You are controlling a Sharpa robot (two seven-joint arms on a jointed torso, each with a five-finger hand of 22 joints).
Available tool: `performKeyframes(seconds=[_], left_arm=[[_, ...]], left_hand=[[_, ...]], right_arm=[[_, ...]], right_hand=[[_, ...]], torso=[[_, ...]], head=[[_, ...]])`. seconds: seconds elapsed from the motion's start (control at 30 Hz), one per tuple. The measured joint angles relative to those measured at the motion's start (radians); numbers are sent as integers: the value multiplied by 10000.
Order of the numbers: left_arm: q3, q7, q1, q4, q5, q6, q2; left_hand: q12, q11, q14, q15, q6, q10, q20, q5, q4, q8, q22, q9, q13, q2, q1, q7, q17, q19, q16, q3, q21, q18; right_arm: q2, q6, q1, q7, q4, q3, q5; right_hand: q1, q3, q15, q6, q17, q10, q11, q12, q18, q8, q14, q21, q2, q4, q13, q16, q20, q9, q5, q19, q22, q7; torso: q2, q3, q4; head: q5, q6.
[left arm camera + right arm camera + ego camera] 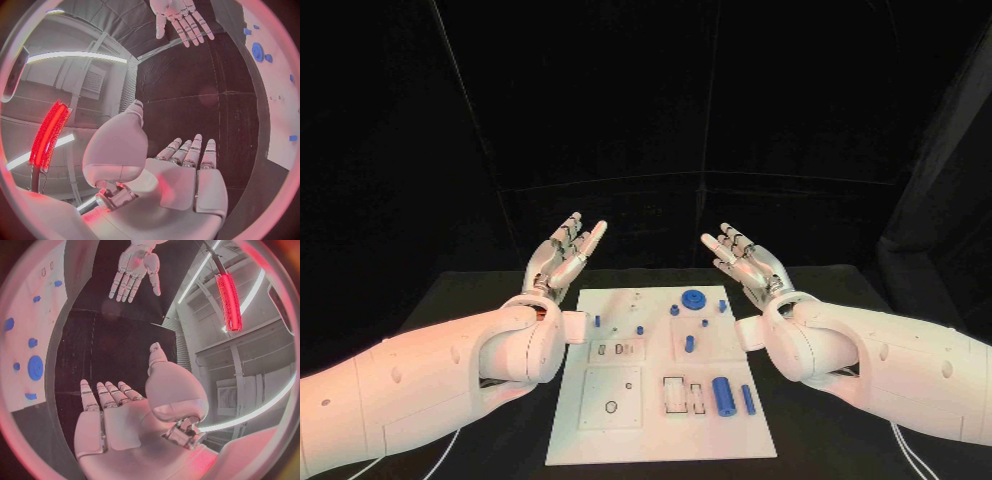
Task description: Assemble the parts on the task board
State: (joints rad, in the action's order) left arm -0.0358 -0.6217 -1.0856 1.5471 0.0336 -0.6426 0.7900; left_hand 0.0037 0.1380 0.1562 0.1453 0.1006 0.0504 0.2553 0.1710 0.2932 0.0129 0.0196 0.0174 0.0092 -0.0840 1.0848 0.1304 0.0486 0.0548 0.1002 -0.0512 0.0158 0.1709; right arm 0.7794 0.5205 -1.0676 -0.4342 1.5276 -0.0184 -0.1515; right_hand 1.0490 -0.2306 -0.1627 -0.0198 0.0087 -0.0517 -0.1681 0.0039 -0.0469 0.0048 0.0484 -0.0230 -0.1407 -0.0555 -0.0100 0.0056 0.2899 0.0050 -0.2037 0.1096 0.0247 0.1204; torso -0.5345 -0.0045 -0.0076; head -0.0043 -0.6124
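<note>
Overhead head view; two wrist fisheyes

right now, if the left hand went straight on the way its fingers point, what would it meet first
Probably nothing: the left hand is open beside the board, fingers pointing up and away past the table's far edge toward the dark backdrop. The way looks free, though depth is unclear.

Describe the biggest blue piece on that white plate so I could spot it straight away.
Find the white task board in the middle of the black table, between the two raised arms. Go to its near right part, where two long blue pieces lie side by side. The big blue cylinder is the left one, far thicker than the thin blue rod beside it.
</note>
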Motion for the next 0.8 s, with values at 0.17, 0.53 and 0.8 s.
performKeyframes(seconds=[0.17, 0.53, 0.8], left_arm=[[-1, -160, 0, 2, 34, 165, 11], [-1, -204, 1, 108, 189, 399, 350], [0, -207, 1, 207, 239, 789, 601]], left_hand=[[0, 0, 16, 16, 0, 0, 1, 0, 6, 0, 0, 0, 0, -1, 19, 0, 0, -1, 5, 9, 0, -1], [41, 252, 51, 51, 211, 110, 72, -57, 21, 45, -1, 32, 30, 59, 505, -4, 22, -2, 223, 24, 0, 0], [721, 986, 1853, 739, 1627, 2233, 393, -162, -101, 348, 409, 195, 329, 339, 1709, 82, 391, 1403, 1584, 60, 754, -93]], right_arm=[[2, -774, -26, 232, -52, -16, -518], [213, -1025, -32, 259, -461, -16, -1131], [331, -1025, -93, 252, -749, -10, -2110]], right_hand=[[227, -25, -37, -56, 13, -75, -75, 37, 0, 0, 37, -13, -102, 84, -14, 0, -3, 20, 0, 0, 0, 10], [2465, 317, -617, -3226, 384, -4033, -700, 967, -545, 773, 3611, -1312, -255, 1593, -423, 1021, 32, 465, 420, 2834, 624, 237], [3124, 408, -412, -5637, 566, -7505, -583, 1499, -1024, 1089, 7420, -2283, -207, 2358, -548, 1626, 11, 572, 580, 5251, 874, 463]], torso=[[1, 0, -3], [-11, -13, -18], [-160, 4, -7]], head=[[1, 0], [-56, -131], [-43, -105]])
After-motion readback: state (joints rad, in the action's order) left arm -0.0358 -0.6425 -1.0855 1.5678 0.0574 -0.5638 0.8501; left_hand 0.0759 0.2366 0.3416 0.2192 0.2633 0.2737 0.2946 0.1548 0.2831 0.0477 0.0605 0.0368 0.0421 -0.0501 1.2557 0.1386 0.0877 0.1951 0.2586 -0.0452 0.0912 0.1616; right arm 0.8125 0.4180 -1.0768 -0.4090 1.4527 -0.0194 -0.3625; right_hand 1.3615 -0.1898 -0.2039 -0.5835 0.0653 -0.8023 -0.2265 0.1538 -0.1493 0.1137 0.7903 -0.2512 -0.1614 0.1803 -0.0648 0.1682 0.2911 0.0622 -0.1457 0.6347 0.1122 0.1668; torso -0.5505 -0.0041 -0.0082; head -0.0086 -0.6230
